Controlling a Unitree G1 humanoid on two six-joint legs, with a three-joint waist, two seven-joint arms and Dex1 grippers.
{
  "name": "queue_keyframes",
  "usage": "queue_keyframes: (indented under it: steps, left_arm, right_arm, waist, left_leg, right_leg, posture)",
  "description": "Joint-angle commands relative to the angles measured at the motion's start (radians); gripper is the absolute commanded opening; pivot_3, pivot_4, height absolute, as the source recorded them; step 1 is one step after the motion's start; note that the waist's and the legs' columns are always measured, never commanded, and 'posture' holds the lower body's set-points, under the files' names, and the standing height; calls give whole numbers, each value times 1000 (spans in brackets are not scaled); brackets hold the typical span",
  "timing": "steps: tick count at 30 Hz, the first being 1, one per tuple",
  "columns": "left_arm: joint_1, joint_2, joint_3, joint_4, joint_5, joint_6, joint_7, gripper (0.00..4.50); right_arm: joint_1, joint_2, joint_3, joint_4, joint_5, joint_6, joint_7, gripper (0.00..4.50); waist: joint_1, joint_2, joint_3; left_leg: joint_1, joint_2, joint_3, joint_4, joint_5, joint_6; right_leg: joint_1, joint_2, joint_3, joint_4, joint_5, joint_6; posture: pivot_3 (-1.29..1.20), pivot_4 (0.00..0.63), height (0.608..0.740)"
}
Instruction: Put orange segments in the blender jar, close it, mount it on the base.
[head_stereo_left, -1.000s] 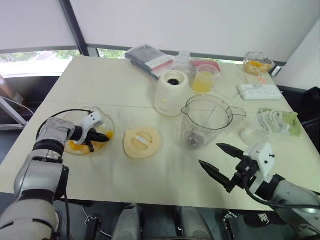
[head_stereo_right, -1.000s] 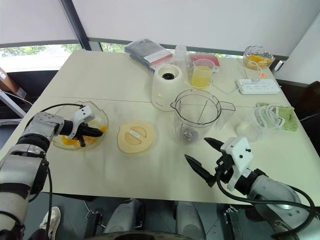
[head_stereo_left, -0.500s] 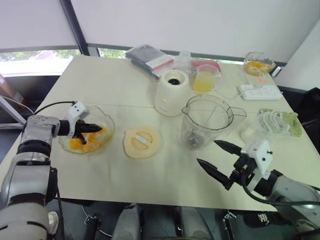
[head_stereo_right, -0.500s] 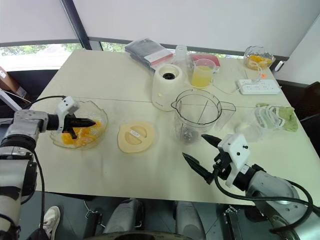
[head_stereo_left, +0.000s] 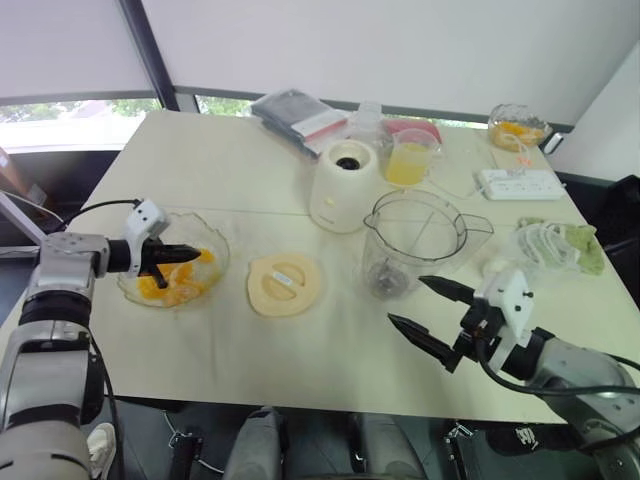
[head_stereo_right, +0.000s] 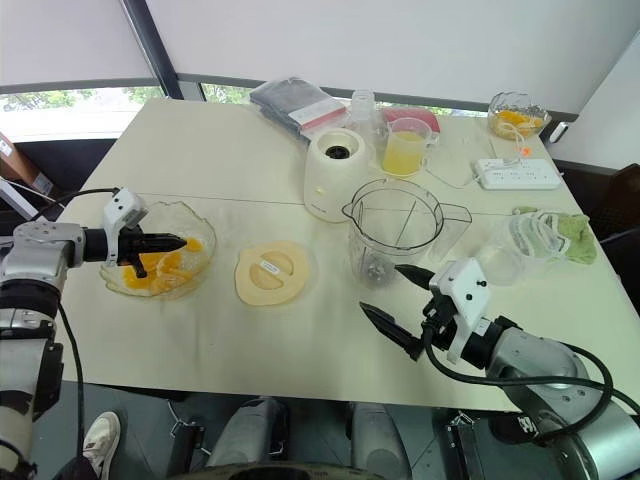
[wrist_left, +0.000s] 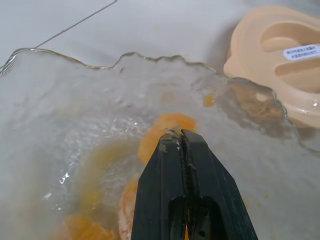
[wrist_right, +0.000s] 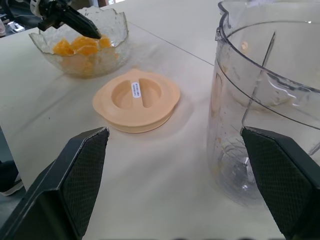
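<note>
On the tabletop (head_stereo_left: 200, 160): task things are sitting spread out, all apart from each other.
Left pincer (head_stereo_left: 196, 256): I am holding it fully closed, tips over the glass bowl (head_stereo_left: 130, 288); in the left wrist view a small scrap seems to be showing at the tips, cannot tell if a segment is caught.
Right pincer (head_stereo_left: 428, 308): I am keeping it wide open, carrying nothing, hovering just in front of the blender jar (head_stereo_left: 415, 243).
Orange segments (head_stereo_left: 172, 283): lying in the glass bowl at my left, wet with juice; another glass bowl with orange pieces (head_stereo_left: 517, 126) is sitting at the far right.
Handling, segments: I am judging them soft, slippery, easy to crush; pinching lightly across the thick middle looks best.
Blender jar: standing upright, open, near the tabletop's centre; nothing showing inside but the blades, so no segments in yet.
Handling, jar: clear plastic, stiff, probably light while empty; the side handle or the rim looks like the place to take hold.
Lid (head_stereo_left: 283, 283): lying flat between bowl and jar, not on the jar.
Base (head_stereo_left: 343, 186): standing just behind the jar, socket bare.
Cup (head_stereo_left: 407, 158): holding pale yellow juice, beside the base.
</note>
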Motion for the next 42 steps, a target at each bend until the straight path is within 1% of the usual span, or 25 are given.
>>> queue_keyframes:
  steps: [1, 8, 10, 14, 18, 23, 26, 30, 36, 42]
  left_arm:
    - [2, 21, 31, -69, -40, 18, -8, 40]
    - [-14, 28, 63, -198, -102, 115, 20, 40]
    - [-23, 32, 76, -251, -127, 173, 29, 40]
    - [-39, 38, 74, -338, -150, 221, 42, 40]
    - [-92, 24, 68, -419, -166, 259, 79, 40]
    - [-195, -1, 45, -425, -172, 249, 83, 40]
    - [-292, -37, 21, -371, -163, 216, 68, 40]
    - [-456, -120, -20, -228, -137, 126, 46, 40]
    - [-682, -281, -54, 25, -103, -32, 10, 40]
    - [-835, -452, -50, 218, -75, -170, -6, 40]
  right_arm:
    - [-8, -6, -8, -10, -4, -7, 4, 4439]
    - [-16, -2, -3, 1, -14, -12, 10, 4439]
    - [-23, 2, 2, 6, -17, -14, 11, 4439]
    - [-44, 2, 10, 24, -23, -16, 18, 4439]
    - [-68, 4, 20, 42, -34, -22, 27, 4439]
    - [-90, 14, 37, 58, -51, -31, 27, 4439]
    - [-104, 21, 44, 67, -60, -36, 25, 4439]
    - [-114, 28, 51, 78, -78, -47, 24, 4439]
    - [-103, 42, 49, 67, -98, -54, 10, 4439]
    - [-54, 67, 40, 26, -115, -57, -29, 4439]
  waist:
    - [0, 0, 0]
    - [0, 0, 0]
    - [0, 0, 0]
    - [-1, 0, 0]
    - [1, 0, 0]
    - [1, 0, 0]
    - [0, 0, 0]
    - [4, -1, 1]
    - [1, -1, 1]
    - [1, -1, 1]
  left_leg:
    - [0, 0, 0, 0, 0, 0]
    - [0, 0, 0, 0, 0, 0]
    - [0, 0, 0, 0, 0, 0]
    - [0, 0, 0, 0, 0, 0]
    - [0, -1, 0, 0, 0, 0]
    - [0, -3, -1, 0, 0, 0]
    - [0, -3, -1, 0, 0, 0]
    - [-1, -5, -2, 0, 0, 0]
    - [-2, -7, -3, 0, 0, 0]
    - [-2, -8, -4, 0, 0, 1]
  right_leg:
    - [0, 0, 0, 0, 0, 0]
    - [0, 0, 0, 0, 0, 0]
    - [0, 0, 0, 0, 0, 0]
    - [0, 0, 0, 0, 0, 0]
    - [0, 0, 0, 0, 0, 0]
    - [0, 1, 0, 0, 0, 0]
    - [0, 1, 0, 0, 0, 0]
    - [0, 1, 0, 0, 0, 0]
    - [0, 0, 0, -1, -1, 1]
    - [0, 0, 0, -1, -1, 2]
  posture:
    - [0, 150, 740]
    - [0, 150, 740]
    - [0, 150, 740]
    - [0, 150, 740]
    - [0, 150, 740]
    - [0, 150, 740]
    - [0, 150, 740]
    - [0, 150, 740]
    - [0, 150, 740]
    - [0, 150, 740]
